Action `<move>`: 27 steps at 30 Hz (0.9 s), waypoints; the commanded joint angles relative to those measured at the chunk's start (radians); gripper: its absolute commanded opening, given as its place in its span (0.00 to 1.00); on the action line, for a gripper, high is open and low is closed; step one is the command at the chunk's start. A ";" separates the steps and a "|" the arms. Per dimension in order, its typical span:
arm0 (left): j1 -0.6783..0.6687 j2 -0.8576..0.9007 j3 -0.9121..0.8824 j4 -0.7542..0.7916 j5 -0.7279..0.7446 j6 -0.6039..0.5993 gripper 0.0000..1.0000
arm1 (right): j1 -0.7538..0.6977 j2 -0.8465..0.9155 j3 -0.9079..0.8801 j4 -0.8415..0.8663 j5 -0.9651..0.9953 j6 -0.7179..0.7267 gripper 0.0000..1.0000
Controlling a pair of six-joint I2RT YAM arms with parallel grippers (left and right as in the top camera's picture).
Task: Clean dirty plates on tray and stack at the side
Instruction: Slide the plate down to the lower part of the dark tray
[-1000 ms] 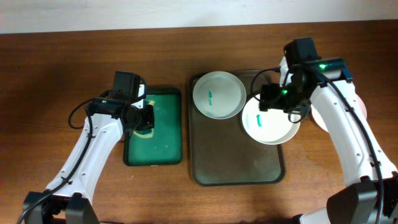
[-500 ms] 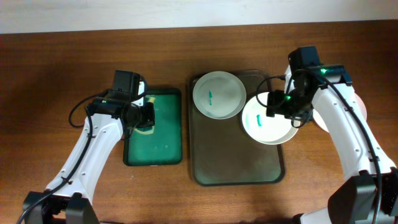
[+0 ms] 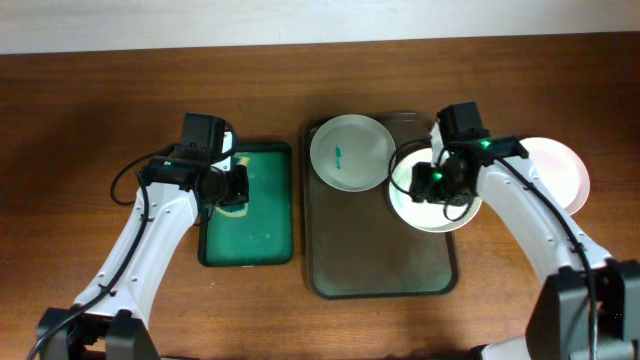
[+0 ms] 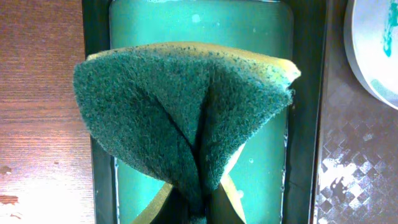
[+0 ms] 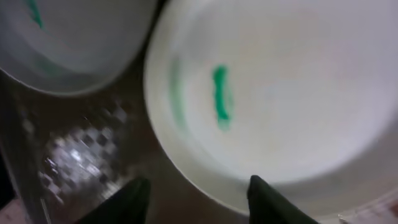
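one plain white plate sits beside the tray; a smeared plate and a second smeared plate await wiping on it. your left jaws clench the sponge; your right jaws hang spread above the second.

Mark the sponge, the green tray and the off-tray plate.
sponge (image 4: 180, 106): left wrist view, green scouring face.
green tray (image 3: 257, 228): overhead view, bare floor.
off-tray plate (image 3: 558, 172): overhead view, white centre.
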 commanded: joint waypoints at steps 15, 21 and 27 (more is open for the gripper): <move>-0.002 -0.024 0.003 0.000 -0.003 0.017 0.00 | -0.207 0.050 -0.024 -0.020 0.317 0.004 0.54; -0.002 -0.024 0.003 -0.001 -0.003 0.017 0.00 | -0.207 0.101 -0.024 -0.022 0.316 0.005 0.37; -0.002 -0.024 0.003 -0.001 -0.003 0.017 0.00 | -0.204 0.110 -0.040 0.000 0.297 0.005 0.31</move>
